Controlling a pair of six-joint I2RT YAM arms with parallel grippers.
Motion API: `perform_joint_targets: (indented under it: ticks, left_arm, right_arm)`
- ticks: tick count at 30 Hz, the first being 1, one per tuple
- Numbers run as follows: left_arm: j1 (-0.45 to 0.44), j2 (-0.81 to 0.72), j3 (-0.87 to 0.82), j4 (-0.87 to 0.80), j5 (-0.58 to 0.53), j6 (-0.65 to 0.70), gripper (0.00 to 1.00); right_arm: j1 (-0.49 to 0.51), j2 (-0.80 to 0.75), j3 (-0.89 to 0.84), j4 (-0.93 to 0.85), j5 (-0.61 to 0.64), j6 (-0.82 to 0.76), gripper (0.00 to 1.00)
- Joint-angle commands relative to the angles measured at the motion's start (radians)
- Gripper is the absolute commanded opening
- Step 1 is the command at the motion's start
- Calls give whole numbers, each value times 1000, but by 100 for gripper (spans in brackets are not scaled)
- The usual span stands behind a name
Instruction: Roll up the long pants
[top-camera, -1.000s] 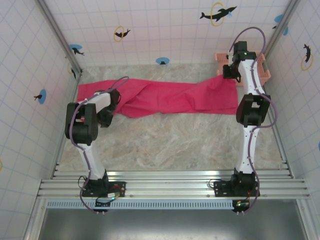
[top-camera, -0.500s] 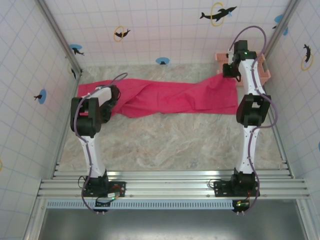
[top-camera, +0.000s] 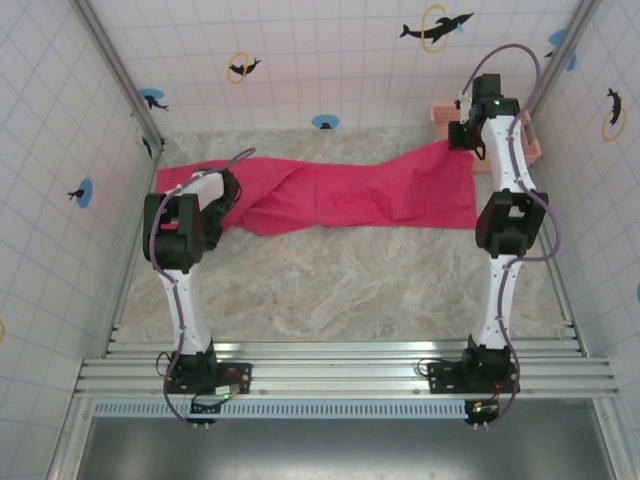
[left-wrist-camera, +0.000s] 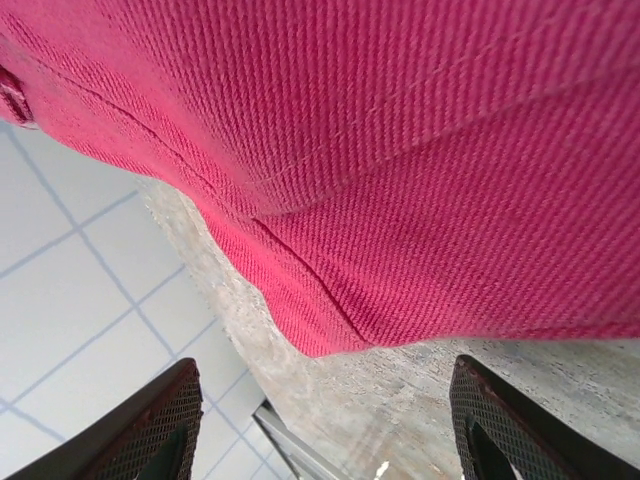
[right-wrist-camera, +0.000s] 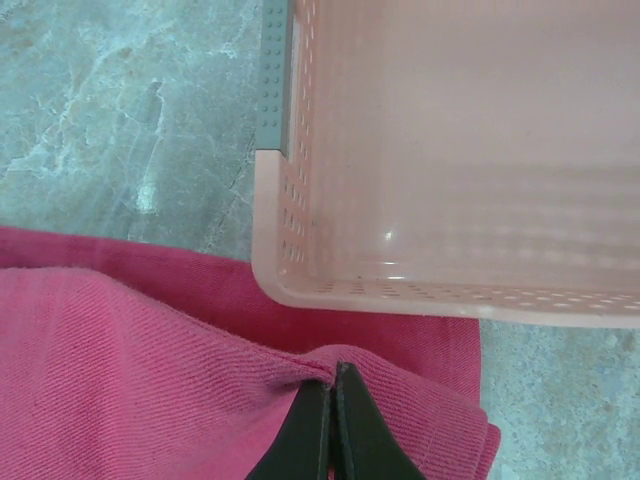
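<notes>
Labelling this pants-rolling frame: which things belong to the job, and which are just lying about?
Job:
- pants, spread across the far table
- left gripper, open at the pants' edge
- right gripper, shut on a fold of the pants

Lying about:
- basket, beside the pants' right end
- table

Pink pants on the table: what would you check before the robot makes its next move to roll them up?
1. Grip of the right tool on the pants: ok, shut on a pinch of fabric.
2. Readiness of the left tool: ok, open, nothing between its fingers, pants edge just ahead.
3. Pants lying flat: not ok, creased and folded mid-length.
4. Pants free of the basket: cannot tell, the fabric meets its corner.
</notes>
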Motion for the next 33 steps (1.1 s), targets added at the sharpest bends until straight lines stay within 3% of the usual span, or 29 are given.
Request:
perform_joint_targets:
  ticks: [1,4,13,16,21,30,33]
  left_arm:
    - [-6,21,24,-49,-21,10,67]
    - [-7,48,58,-83,-26,2,60]
    - [-11,128,165,-186,-24,10,0]
    - [-9,115,149,-176,-14,-1,0]
    - [-5,101,109,-181,-13,9,0]
    - [-4,4,-77,-123,-7,30,0]
    - [-4,-37,-110,-101,74,44,0]
  right_arm:
    - [-15,-108,-36,27,-16,-11,0]
    - [-27,-148,-82,41,-34,-7,0]
    - [-40,-236,-146,70,-48,-8,0]
    - [-47,-246,-153,70,-62,-6,0]
    - [-77,-269,-181,46,17,1,0]
    - [-241,-257,-291,-21,27,-8,0]
    - [-292,-263,-332,-1,6,-8,0]
